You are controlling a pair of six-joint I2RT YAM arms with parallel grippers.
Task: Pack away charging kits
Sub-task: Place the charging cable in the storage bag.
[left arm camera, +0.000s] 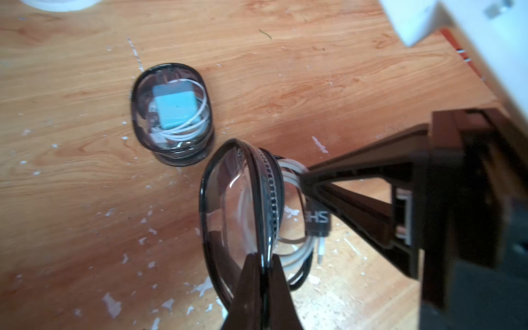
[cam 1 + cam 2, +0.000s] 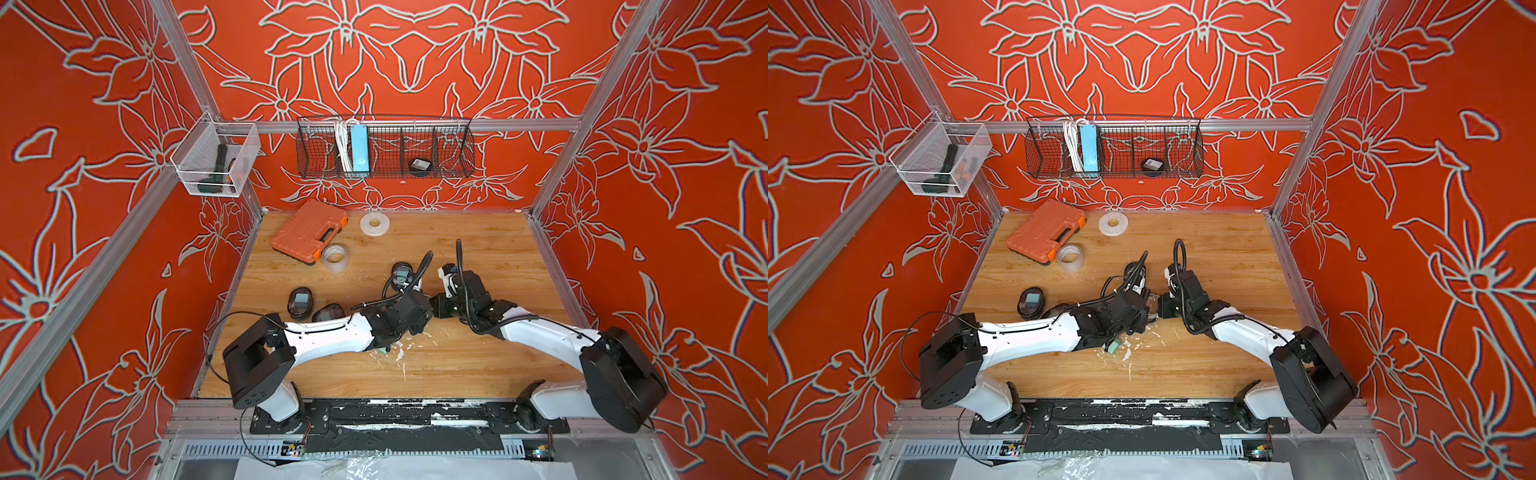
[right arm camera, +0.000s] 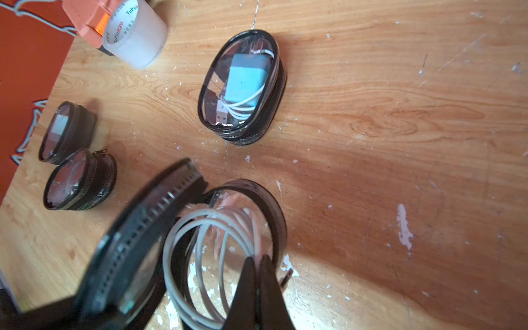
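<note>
Two pincers are shut: the left pincer (image 1: pixel 263 258) is clamped on the rim of the open pouch (image 1: pixel 228 200), which is held on edge so its mouth gapes, and the right pincer (image 3: pixel 259 261) is clamped on the coiled white cable (image 3: pixel 200 257) at that mouth, seemingly for tucking in. A packed pouch (image 3: pixel 240 85) is laid nearer the tape roll (image 3: pixel 134 37).

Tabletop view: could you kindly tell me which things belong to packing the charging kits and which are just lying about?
Job in hand: open pouch, in the left gripper; white cable, in the right gripper; packed pouch; two edge pouches; teal adapter under the left arm.

Lying about: orange case; flat tape roll; clear tape roll; blue power strip in the wire basket.
</note>
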